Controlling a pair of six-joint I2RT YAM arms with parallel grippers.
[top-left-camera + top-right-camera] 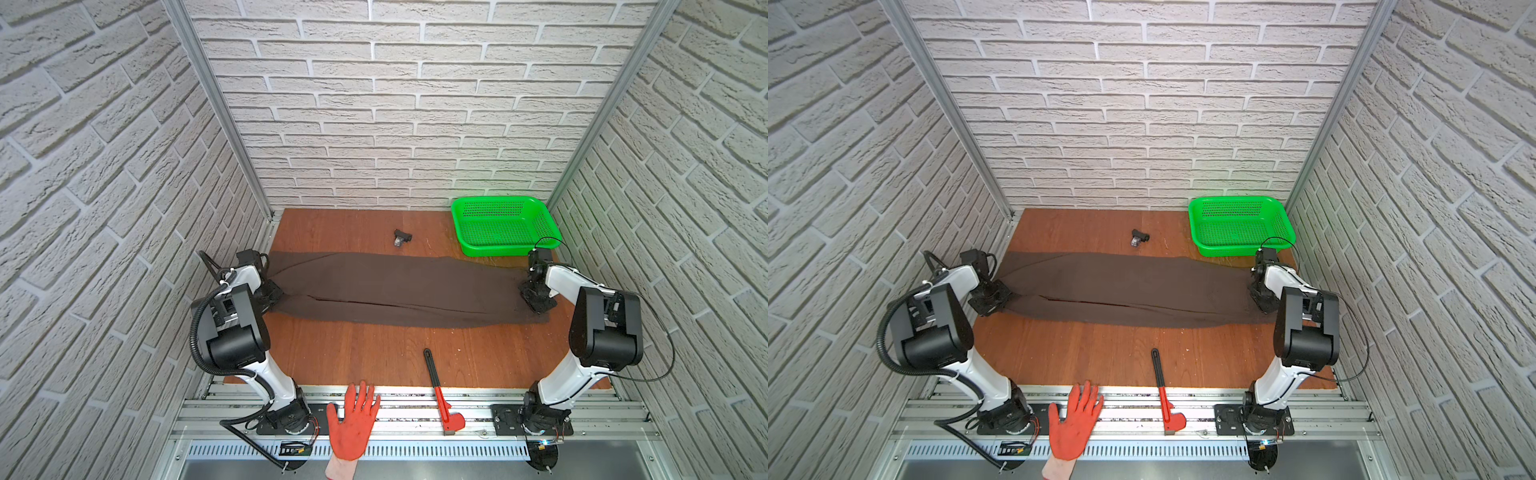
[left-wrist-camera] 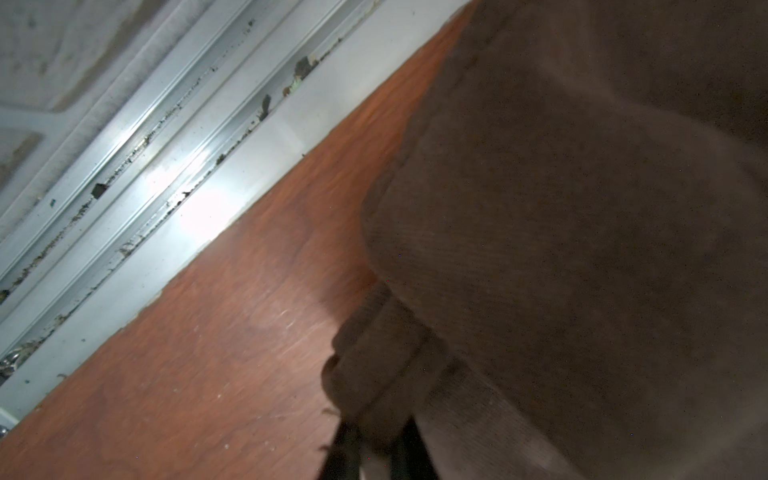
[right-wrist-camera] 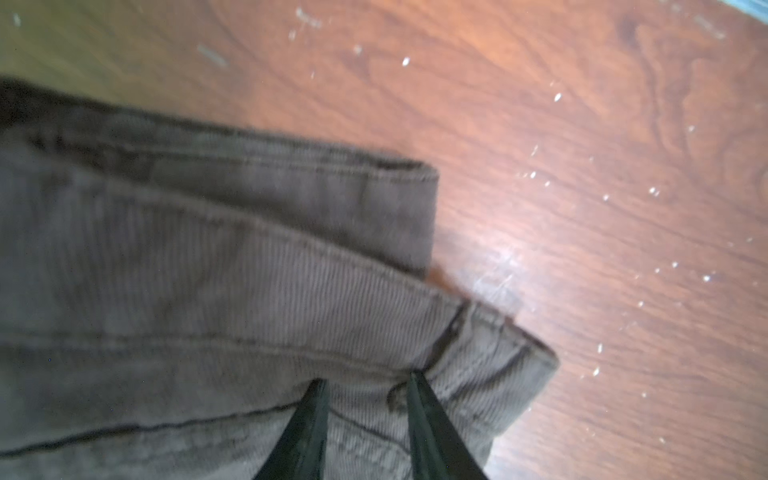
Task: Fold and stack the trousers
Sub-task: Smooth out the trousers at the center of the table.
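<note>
The dark brown trousers (image 1: 395, 291) (image 1: 1133, 291) lie flat across the wooden table, stretched from left edge to right edge, with a lengthwise seam line showing. My left gripper (image 1: 274, 297) (image 1: 990, 299) sits at their left end. In the left wrist view its fingers stand slightly apart (image 2: 374, 449), with a bunched hem of the trousers (image 2: 561, 249) between them. My right gripper (image 1: 536, 297) (image 1: 1262, 299) is down on the right end. In the right wrist view it is open (image 3: 368, 382), tips resting on the ribbed waistband (image 3: 208, 270), the cloth flat beneath.
A green perforated basket (image 1: 509, 249) stands at the back right. A small black object (image 1: 402, 237) lies behind the trousers. A black-and-red tool (image 1: 440, 395) lies at the front edge. An orange glove (image 1: 353, 419) rests on the front rail.
</note>
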